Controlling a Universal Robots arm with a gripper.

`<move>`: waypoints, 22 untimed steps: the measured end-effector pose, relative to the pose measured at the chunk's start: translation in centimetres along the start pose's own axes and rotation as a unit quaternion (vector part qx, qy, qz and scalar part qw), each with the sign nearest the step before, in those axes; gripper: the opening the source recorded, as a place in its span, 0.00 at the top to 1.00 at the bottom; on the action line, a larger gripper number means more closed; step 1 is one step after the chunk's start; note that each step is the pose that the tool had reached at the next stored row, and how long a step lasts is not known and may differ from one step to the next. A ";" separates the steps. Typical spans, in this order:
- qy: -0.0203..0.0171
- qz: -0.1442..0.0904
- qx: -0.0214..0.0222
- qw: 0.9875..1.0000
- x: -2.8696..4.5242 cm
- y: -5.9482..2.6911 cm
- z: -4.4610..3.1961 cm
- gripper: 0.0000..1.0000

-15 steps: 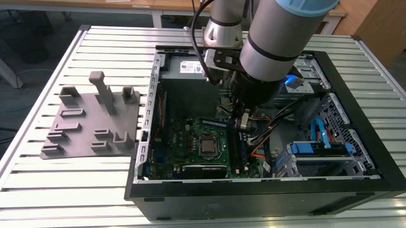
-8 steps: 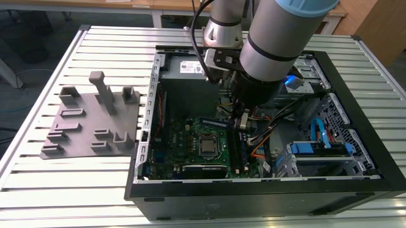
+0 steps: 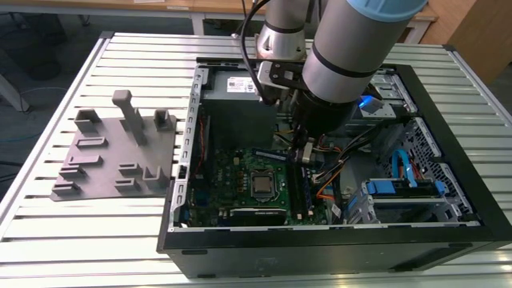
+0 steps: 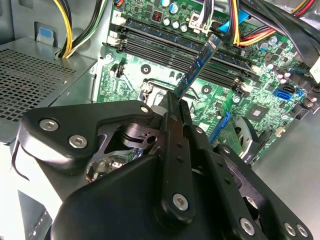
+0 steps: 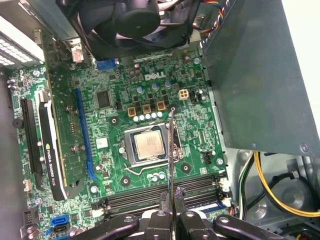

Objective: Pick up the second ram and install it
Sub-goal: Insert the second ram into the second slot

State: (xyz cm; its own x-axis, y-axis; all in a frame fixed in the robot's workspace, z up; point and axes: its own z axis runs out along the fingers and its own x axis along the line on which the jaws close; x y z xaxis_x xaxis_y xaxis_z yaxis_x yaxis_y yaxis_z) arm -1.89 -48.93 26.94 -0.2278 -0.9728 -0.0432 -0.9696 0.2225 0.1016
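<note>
The second ram [image 4: 201,64] juts from the pinching hand [image 4: 176,102].

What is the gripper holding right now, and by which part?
The gripper is shut on the second ram, pinching it at the end nearest the wrist. The rest of the stick juts out over the motherboard.

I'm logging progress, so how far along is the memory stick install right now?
Pickup looks done: the gripper is shut on the memory stick, inside the computer case. In hand: the stick is held over the long black slots in the second wrist view. Left: seating it, as it does not look pressed into a slot yet.
</note>
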 end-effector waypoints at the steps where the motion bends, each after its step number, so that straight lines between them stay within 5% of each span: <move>1: 0.000 0.001 0.000 1.000 0.00 0.00 0.00 0.89; 22: -0.004 0.037 0.002 0.999 0.08 -0.02 0.00 0.89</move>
State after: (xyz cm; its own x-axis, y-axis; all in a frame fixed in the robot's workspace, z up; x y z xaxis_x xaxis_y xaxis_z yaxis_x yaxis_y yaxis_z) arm -1.89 -49.01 26.94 -0.2998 -0.9530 -0.0432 -0.9503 0.2943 0.1016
